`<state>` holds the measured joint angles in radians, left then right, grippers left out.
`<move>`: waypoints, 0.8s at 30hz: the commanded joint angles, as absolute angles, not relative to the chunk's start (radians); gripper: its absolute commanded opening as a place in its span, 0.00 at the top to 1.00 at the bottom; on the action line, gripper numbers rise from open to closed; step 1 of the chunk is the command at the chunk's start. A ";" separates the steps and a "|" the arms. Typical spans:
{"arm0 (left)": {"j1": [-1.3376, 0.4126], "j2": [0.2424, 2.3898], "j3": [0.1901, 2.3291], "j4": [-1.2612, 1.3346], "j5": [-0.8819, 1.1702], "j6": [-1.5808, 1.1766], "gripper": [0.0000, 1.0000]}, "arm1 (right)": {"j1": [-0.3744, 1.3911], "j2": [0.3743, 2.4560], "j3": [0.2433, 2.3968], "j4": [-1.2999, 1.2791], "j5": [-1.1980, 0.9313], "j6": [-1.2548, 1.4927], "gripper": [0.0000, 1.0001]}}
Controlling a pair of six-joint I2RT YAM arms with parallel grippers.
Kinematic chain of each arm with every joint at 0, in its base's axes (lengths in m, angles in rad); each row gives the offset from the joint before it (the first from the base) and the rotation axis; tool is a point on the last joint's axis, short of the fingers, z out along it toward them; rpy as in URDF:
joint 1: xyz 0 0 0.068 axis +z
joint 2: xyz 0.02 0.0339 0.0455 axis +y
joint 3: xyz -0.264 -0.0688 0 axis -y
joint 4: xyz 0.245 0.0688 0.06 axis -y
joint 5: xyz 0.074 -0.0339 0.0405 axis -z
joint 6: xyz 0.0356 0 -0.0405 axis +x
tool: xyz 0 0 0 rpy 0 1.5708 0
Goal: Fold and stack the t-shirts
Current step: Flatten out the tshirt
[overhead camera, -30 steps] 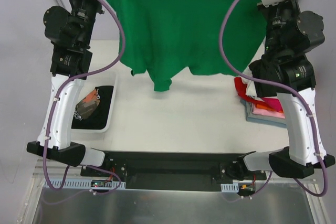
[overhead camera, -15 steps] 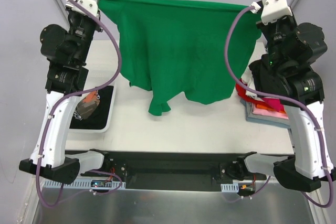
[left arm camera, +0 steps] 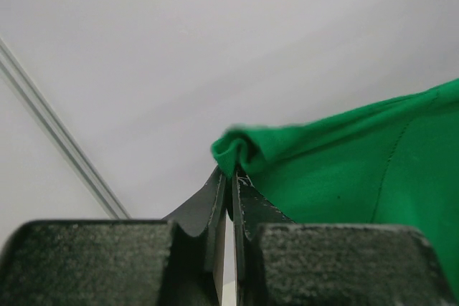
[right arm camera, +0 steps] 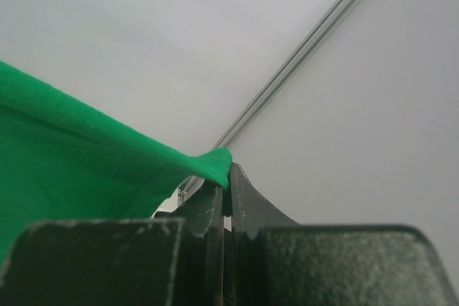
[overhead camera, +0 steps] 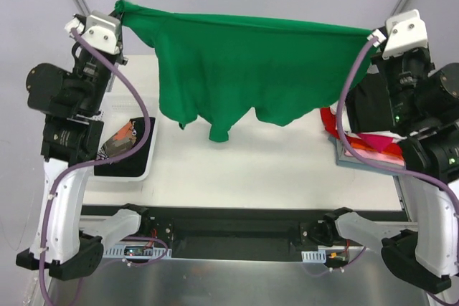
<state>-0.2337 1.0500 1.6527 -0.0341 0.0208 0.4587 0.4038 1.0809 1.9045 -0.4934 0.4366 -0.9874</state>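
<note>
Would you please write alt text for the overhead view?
A green t-shirt hangs stretched above the table, left gripper and right gripper each shut on a top corner. A basket at left holds a black shirt; folded shirts lie at right.

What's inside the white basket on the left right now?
A black t-shirt with an orange and white print lies in the basket. The left arm covers the basket's left part, so anything else there is hidden.
</note>
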 commanded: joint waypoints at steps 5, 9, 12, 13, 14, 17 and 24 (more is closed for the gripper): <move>-0.144 0.856 1.623 -0.067 -0.333 0.601 1.00 | 0.350 0.849 1.896 -0.508 0.700 -0.954 0.99; -0.144 0.775 1.566 -0.136 -0.312 0.555 1.00 | 0.351 0.801 1.882 -0.583 0.631 -0.891 0.99; -0.144 0.718 1.522 -0.216 -0.269 0.499 1.00 | 0.350 0.772 1.868 -0.667 0.553 -0.838 0.99; -0.144 0.689 1.508 -0.233 -0.261 0.483 1.00 | 0.350 0.764 1.859 -0.684 0.534 -0.828 0.99; -0.144 0.678 1.488 -0.250 -0.252 0.467 1.00 | 0.350 0.756 1.836 -0.707 0.520 -0.821 0.99; -0.144 0.628 1.456 -0.325 -0.192 0.428 1.00 | 0.350 0.721 1.799 -0.756 0.462 -0.790 0.99; -0.144 0.586 1.450 -0.475 -0.011 0.336 1.00 | 0.348 0.690 1.717 -0.836 0.336 -0.727 0.99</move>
